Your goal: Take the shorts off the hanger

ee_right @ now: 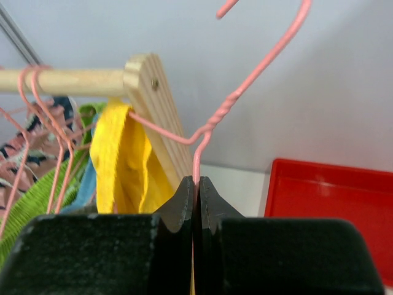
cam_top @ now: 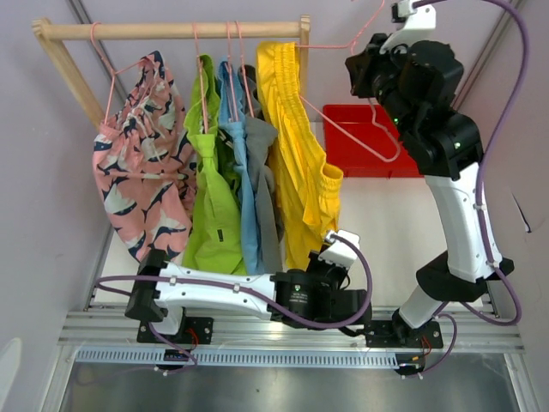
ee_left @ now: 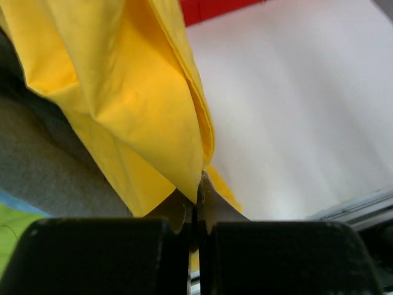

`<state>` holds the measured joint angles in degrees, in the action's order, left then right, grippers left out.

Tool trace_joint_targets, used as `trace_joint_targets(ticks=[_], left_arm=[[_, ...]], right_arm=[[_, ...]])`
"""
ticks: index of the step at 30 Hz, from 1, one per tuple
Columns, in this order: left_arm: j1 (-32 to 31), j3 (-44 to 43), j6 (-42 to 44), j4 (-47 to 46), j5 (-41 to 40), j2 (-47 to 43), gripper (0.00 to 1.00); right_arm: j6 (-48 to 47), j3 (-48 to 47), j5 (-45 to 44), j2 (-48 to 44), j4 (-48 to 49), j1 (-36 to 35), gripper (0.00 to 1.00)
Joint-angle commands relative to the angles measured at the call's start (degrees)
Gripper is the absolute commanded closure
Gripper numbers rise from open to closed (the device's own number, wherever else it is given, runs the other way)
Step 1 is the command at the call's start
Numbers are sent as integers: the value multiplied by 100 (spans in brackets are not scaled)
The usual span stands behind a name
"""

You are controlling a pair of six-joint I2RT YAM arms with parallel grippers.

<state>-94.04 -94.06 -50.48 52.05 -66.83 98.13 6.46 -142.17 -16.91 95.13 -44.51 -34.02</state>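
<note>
Left gripper [cam_top: 324, 247]: clenched on the bottom hem of the yellow shorts [cam_top: 292, 146], near the middle of the desk's near edge.
Right gripper [cam_top: 367, 41]: clamped on the neck of the pink wire hanger [cam_top: 343, 127], just under its twist, above the far edge right of centre.
Yellow shorts: they hang in a long drape from the right end of the wooden rail [cam_top: 171, 31] at the far edge down to my left fingers. The top looks caught on the hanger's arm, though I cannot see exactly how.
Other shorts: patterned pink [cam_top: 141, 172], green [cam_top: 210, 215], blue [cam_top: 249, 197] and grey [cam_top: 268, 189] hang on their own hangers along the rail, toward the far-left corner.
Handling: I judge the cloth to be light, soft and limp, so it will fold and slide rather than push. The wire is thin and springy and may twist in my grip.
Where to hold: the doubled hem gives the thickest bite. I would pull toward the near edge while the right side holds the hanger firm.
Risk: a thin pinch may slip, or the waistband may snag on the wire.
Top view only: the whole drape and both arms.
Left wrist only: the hem fold [ee_left: 123, 92] sits right between my closed tips [ee_left: 196, 190], with grey cloth beside it.
Right wrist only: the hanger's hook [ee_right: 227, 107] is free of the rail end [ee_right: 61, 80], with the yellow waistband [ee_right: 116, 160] bunched beside that end.
</note>
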Motion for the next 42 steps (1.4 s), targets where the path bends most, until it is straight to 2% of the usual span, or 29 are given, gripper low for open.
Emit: trace_joint_targets(ticks=[1,3,6,9,11,12,13,14,15,17,18,20,21,22,24,28,30,34,39,42], left_arm=[[-132,396,-33,-359,520,128,100],[-246,537,-6,-546,697,259,100],[-273,259,-268,-241,733,601,99],[-116,-435,-139,173,462,795,73],[78,-753,510,-131,451,717,69],[366,-937,748,-282,521,534,59],[534,-1121,1263,-449,783,419,42],[692,-1184,1582,-685,1003,279,10],[946,-1402,1768,-975,1179,164,1],[1071,-1860,2232,-1021,1321,-48,1],[1081,-2270,2409,-952,1330,-57,0],[1081,-3098,2517,-558,1566,101,1],[1081,-4032,2491,-69,1698,197,1],[1081,-4285,2403,128,1952,302,1],[1081,-4594,2297,305,2120,216,1],[1081,-3928,2279,-316,2446,-521,1],[1081,-3830,2332,-450,2534,-593,1],[1107,-4260,2192,-240,2604,-417,1],[1125,-4383,1990,-485,2719,-391,0],[1160,-4480,2050,-512,2762,-260,1]], right_arm=[[250,-592,-305,-285,1410,492,100],[303,-636,-226,-311,1445,615,100],[408,-488,-129,-416,1358,756,100],[470,-233,-15,-557,1252,748,100],[470,-232,38,-618,989,748,100],[462,-241,30,-741,832,748,100],[444,-241,12,-829,395,756,100],[470,-241,-23,-943,147,748,100],[505,-85,-136,-1257,-108,748,100],[680,459,-216,-1741,-452,748,100],[742,1106,-182,-2266,-479,739,100],[874,1340,-146,-2551,-961,748,100],[883,1358,-42,-2648,-1198,730,100],[866,1324,11,-2719,-1740,739,100],[918,1349,29,-2772,-2165,730,100],[1094,2445,249,-3377,-1799,739,100],[1200,2501,337,-3379,-1789,730,100],[1323,2667,609,-3343,-1570,730,100],[1420,3160,294,-3370,-1052,625,100],[1437,3501,31,-3291,-535,248,100]])
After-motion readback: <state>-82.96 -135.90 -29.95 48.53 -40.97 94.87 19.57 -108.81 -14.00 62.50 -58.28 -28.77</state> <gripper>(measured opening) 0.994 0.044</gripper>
